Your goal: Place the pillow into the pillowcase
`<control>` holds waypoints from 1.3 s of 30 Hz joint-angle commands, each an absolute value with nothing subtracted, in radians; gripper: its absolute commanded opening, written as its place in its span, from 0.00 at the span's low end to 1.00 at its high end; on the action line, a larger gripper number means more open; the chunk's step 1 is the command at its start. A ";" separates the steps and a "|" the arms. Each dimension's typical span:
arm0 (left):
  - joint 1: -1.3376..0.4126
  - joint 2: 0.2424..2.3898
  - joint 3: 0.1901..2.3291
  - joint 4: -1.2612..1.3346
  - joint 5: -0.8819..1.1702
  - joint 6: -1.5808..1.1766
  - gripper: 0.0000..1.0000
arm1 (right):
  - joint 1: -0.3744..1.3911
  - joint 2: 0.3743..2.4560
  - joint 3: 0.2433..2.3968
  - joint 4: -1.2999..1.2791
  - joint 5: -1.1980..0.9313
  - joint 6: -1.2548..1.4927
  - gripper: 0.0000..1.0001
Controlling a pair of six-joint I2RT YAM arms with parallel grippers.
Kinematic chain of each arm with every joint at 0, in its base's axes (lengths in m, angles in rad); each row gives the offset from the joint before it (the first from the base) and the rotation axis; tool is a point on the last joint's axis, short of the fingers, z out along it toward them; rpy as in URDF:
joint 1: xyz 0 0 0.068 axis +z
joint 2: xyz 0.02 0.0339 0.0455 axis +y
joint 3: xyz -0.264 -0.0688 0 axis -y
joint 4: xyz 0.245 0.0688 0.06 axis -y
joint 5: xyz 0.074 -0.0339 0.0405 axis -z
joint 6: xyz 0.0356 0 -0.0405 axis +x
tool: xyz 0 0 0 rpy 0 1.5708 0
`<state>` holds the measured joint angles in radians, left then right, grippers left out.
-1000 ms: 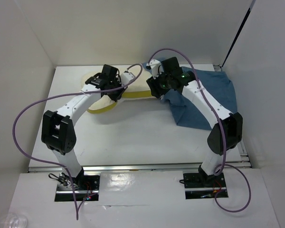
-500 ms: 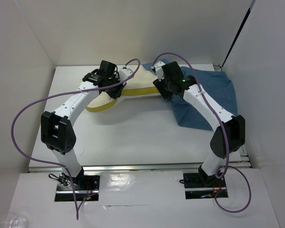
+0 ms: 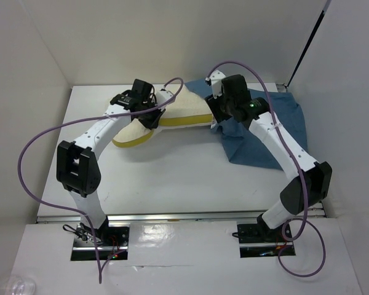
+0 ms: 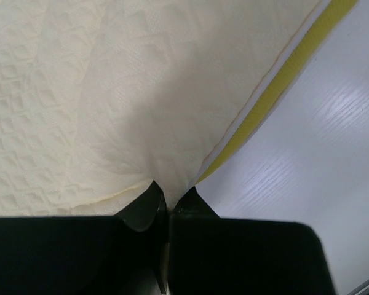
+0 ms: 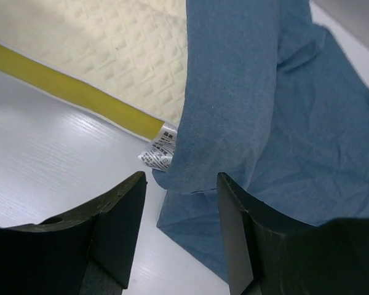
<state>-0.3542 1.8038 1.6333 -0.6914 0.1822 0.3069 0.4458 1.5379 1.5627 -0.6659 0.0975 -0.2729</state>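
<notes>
The cream-yellow pillow (image 3: 172, 114) lies across the back of the table, its right end at the mouth of the dusty-blue pillowcase (image 3: 277, 126). My left gripper (image 3: 152, 117) is shut on the pillow's fabric near its yellow edge; the wrist view shows the pinch (image 4: 169, 193) on the textured cloth (image 4: 111, 92). My right gripper (image 3: 214, 117) is open, just above the pillowcase's opening edge (image 5: 234, 123), which drapes over the pillow's corner (image 5: 129, 55) beside its white tag (image 5: 158, 152).
White walls enclose the table (image 3: 172, 178) on the left, back and right. Purple cables loop from both arms. The pillowcase lies spread over the right side of the table.
My right gripper has moved right and back, toward the pillowcase. The pillow has stayed roughly where it was, as has my left gripper.
</notes>
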 commanded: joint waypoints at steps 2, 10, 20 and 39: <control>-0.356 1.812 1.715 -0.635 0.244 0.281 0.00 | 0.403 1.595 1.572 -0.721 0.084 -0.239 0.57; -0.356 1.802 1.715 -0.644 0.235 0.290 0.00 | 0.385 1.658 1.572 -0.750 0.046 -0.219 0.56; -0.356 1.781 1.697 -0.644 0.225 0.290 0.00 | 0.376 1.762 1.716 -0.768 -0.197 -0.186 0.01; -0.356 1.810 1.761 -0.578 0.235 0.190 0.00 | 0.592 1.881 1.950 -0.934 -0.704 -0.183 0.00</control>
